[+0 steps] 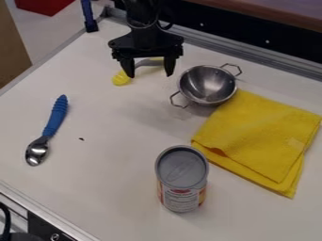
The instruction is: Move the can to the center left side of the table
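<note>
Camera view: things lie spread over the desk (pixel 107 155); the approach seems to be the step in hand.
Spoon (pixel 56 114): blue-handled, at the left; the bare stretch to its right looks a fair landing spot.
Yellow-handled utensil (pixel 122 78): partly hidden near the far side; clear it before travelling.
Tool (pixel 149 76): released and empty, hanging over the far side; keep it spread, travel high, then come straight down.
Can (pixel 181 181): upright toward the near side, right of centre; centre on its round body, close evenly, lift level and set it down flat before letting go, as a tilted grip could topple it.
Pot (pixel 207 84): small, steel, two-handled; pass above its near handle.
Cloth (pixel 258 136): yellow, folded, at the right; avoid snagging its corner.
</note>
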`<act>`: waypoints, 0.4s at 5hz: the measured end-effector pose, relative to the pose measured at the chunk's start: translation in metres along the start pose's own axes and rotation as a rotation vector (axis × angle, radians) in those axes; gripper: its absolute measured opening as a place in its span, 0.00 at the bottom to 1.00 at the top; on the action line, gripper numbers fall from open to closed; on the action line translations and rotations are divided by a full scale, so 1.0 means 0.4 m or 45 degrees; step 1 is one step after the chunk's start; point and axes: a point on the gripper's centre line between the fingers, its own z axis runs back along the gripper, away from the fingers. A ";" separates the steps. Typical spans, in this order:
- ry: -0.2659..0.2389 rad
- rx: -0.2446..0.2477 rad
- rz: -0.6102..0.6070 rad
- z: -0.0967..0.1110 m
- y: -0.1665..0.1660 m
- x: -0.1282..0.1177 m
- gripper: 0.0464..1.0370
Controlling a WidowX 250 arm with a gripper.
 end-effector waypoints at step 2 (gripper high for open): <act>0.058 0.019 -0.027 0.004 0.045 -0.049 0.96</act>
